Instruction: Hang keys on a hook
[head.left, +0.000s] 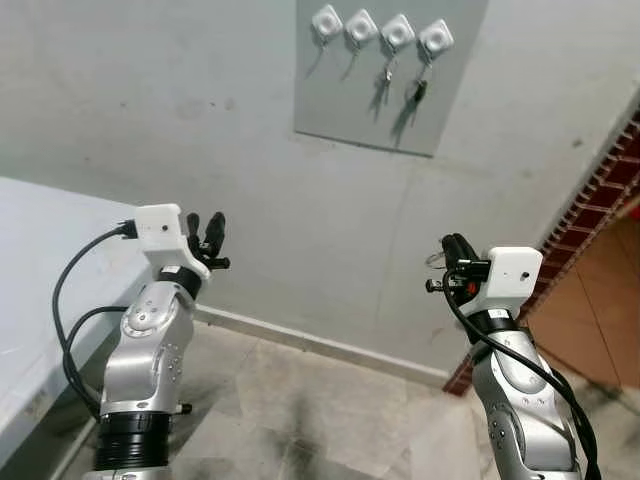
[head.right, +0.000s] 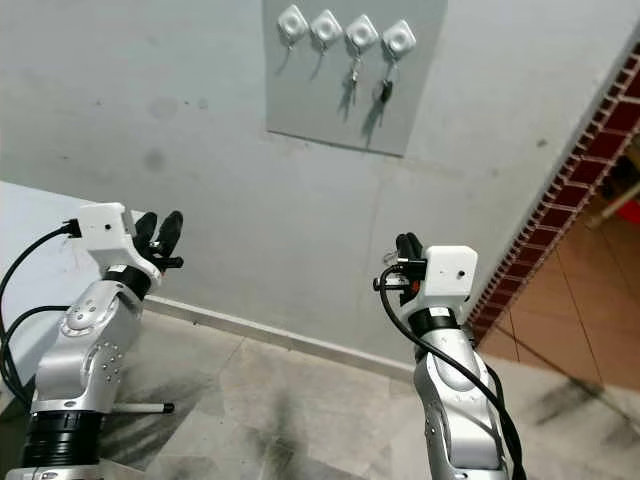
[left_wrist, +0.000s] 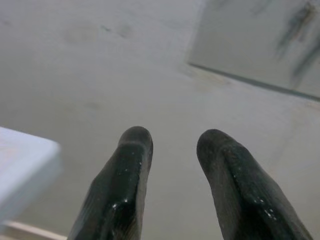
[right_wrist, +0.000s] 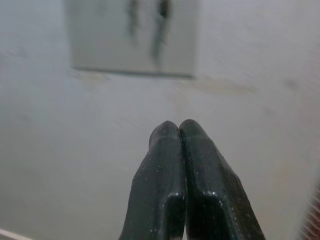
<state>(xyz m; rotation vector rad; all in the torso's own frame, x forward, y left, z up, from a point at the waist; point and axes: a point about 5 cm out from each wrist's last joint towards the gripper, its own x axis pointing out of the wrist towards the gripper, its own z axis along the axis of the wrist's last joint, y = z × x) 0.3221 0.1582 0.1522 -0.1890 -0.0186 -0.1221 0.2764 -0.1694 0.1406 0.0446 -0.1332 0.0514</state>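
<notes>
A grey panel (head.left: 390, 105) on the wall carries a row of white hooks (head.left: 361, 27). The two right-hand hooks hold hanging keys (head.left: 383, 88), and the two left-hand hooks are bare. My right gripper (head.left: 452, 242) is raised well below the panel and slightly to its right. It is shut, and a thin silver key ring (head.left: 435, 260) sticks out beside its fingers. In the right wrist view the fingertips (right_wrist: 170, 137) press together and point up at the panel (right_wrist: 110, 45). My left gripper (head.left: 205, 221) is raised at the left, open and holding nothing.
A white tabletop (head.left: 40, 250) juts in at the left, under my left arm. A red brick wall edge (head.left: 600, 190) runs down the right side. A pale skirting board (head.left: 320, 345) meets the tiled floor (head.left: 330, 410) below the wall.
</notes>
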